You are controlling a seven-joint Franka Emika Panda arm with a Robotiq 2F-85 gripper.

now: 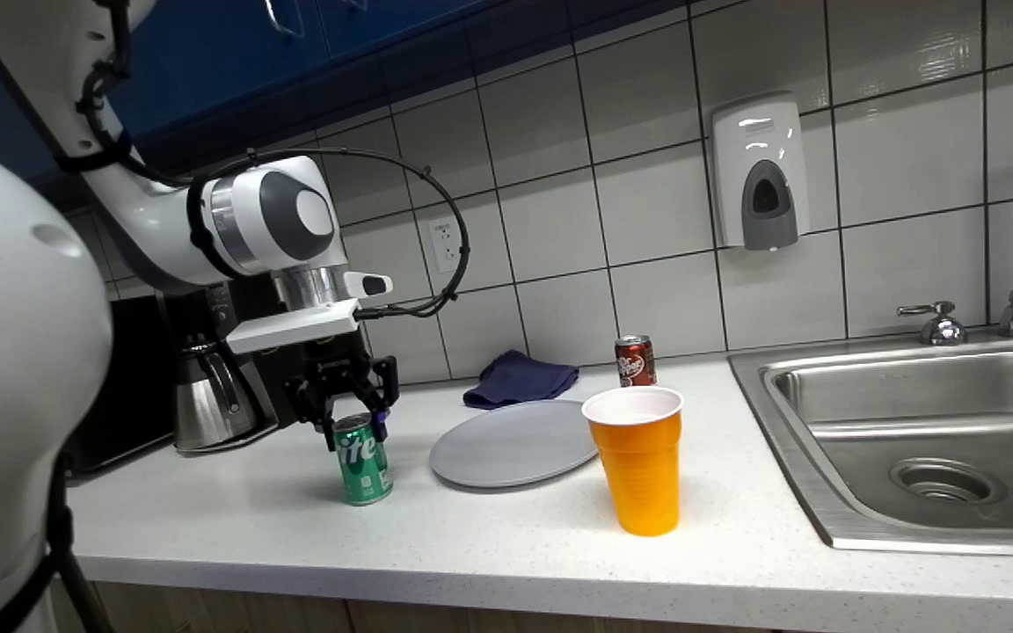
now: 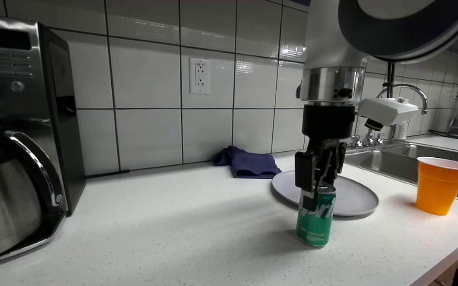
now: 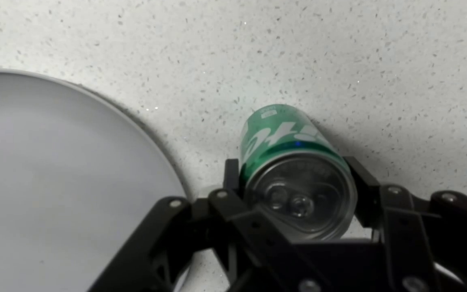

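A small green soda can [image 1: 364,475] stands upright on the white counter, seen in both exterior views. My gripper [image 1: 356,432] points down over it with one finger on each side of its upper part. In the wrist view the fingers [image 3: 232,174] lie against the can's opposite sides, just below the rim, and the gripper [image 3: 294,175] appears shut on it. The green can [image 2: 315,230] has its base on the counter, and a black finger hides part of its front. Close beside it lies a flat grey plate [image 3: 55,182] with nothing on it.
An orange cup [image 1: 638,475] stands near the plate, and a dark red can [image 1: 636,360] is by the tiled wall. A navy cloth [image 2: 251,163] lies behind the plate. The steel sink [image 1: 783,457] and a coffee maker [image 2: 30,79] flank the counter.
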